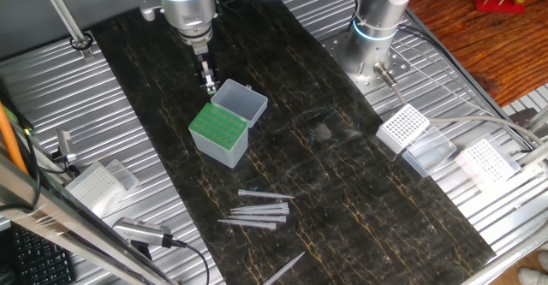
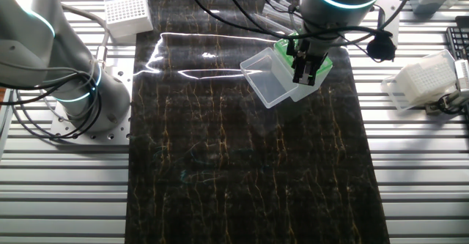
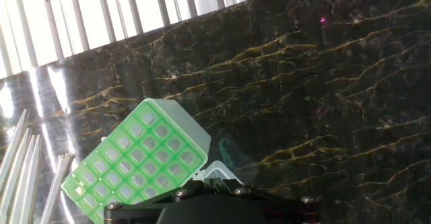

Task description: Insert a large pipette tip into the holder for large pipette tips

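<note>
We see the box point(image 1: 219, 133) for large tips standing upright on the dark marbled table point(image 1: 342, 191), its green grid top facing up and every hole we can make out looking empty. Its clear lid point(image 1: 241, 102) is swung open and stands at the box's far edge in one fixed view; in the other fixed view the lid point(image 2: 270, 78) reaches out toward the camera side. In the hand view the green grid point(image 3: 135, 160) runs slantwise, its long axis going from lower left to upper right.

The end effector point(image 1: 209, 80) hangs just above the open lid, fingers pointing straight down. The fingers are together, and we cannot make out anything between them.

The loose pipette tips point(image 1: 257, 210) lie flat on the table in a small bundle, near the box on the camera side, apart from it. Their long axes run roughly left to right in that view, nearly parallel. One more tip point(image 1: 285, 266) lies alone closer to the front edge, slanted. In the hand view several tips point(image 3: 23, 170) show at the left edge.
</note>
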Controlling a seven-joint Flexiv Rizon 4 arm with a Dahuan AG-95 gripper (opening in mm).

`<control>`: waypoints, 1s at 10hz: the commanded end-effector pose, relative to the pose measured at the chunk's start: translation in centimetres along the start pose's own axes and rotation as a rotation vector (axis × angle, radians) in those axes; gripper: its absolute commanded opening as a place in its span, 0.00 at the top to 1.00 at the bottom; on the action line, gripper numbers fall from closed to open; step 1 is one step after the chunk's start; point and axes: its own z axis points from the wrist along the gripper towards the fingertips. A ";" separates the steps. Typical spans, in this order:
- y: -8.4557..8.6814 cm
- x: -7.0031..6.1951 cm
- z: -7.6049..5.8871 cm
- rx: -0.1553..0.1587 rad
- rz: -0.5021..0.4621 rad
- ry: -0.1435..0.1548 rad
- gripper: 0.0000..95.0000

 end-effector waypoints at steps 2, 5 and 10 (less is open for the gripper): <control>0.0 0.0 0.0 0.002 -0.001 0.000 1.00; 0.0 0.0 0.0 0.005 -0.007 0.015 1.00; 0.0 0.0 0.0 0.006 -0.021 0.019 1.00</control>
